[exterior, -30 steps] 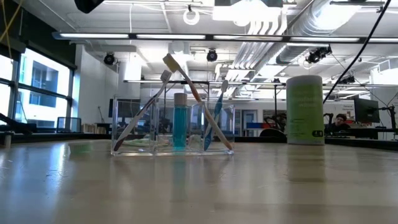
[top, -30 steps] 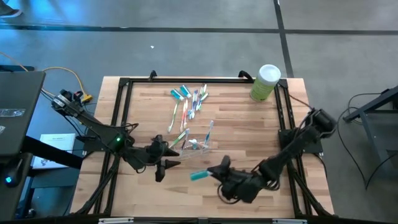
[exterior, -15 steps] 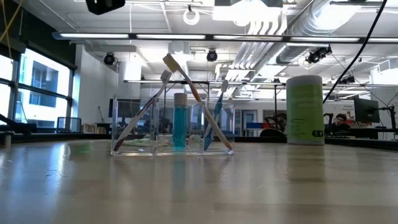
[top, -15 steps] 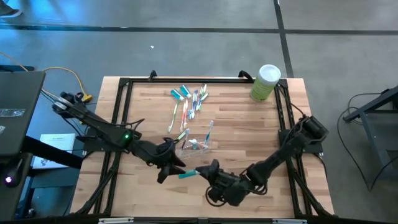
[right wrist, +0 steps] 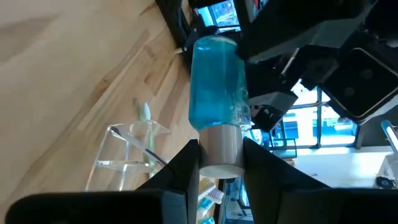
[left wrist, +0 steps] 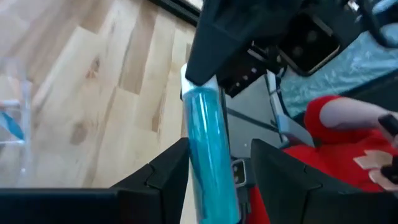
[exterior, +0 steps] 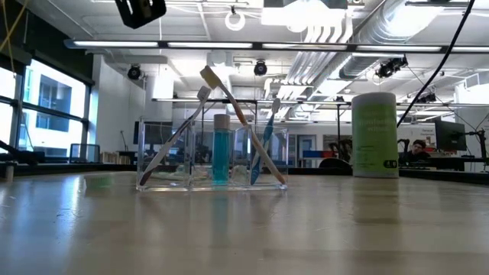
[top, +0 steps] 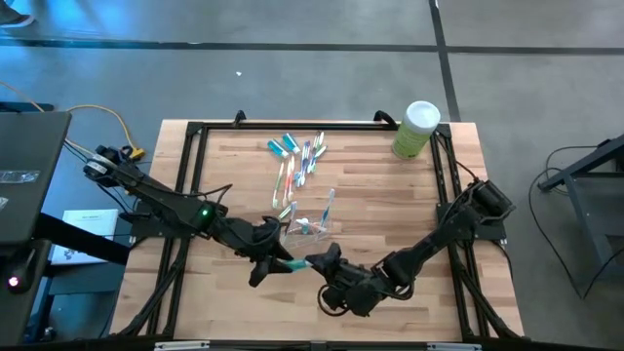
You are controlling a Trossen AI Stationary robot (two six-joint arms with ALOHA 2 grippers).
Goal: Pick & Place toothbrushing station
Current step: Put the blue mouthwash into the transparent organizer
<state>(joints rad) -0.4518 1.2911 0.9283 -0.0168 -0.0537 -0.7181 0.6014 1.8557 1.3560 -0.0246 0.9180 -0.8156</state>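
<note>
Both my grippers are meeting near the clear cup [top: 305,226]: right gripper [top: 317,261] clamping the teal toothpaste tube [top: 292,265] by its cap, left gripper [top: 277,259] spread around its other end.

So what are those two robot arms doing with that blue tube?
The two arms are meeting above the near middle of the table. The right gripper is shut on the white cap end of a small teal toothpaste tube. The left gripper has its fingers open on either side of the tube's other end, so it looks like a hand-over. Behind them stands a clear holder with toothbrushes in it, and more toothbrushes and tubes lie further back on the table.
</note>
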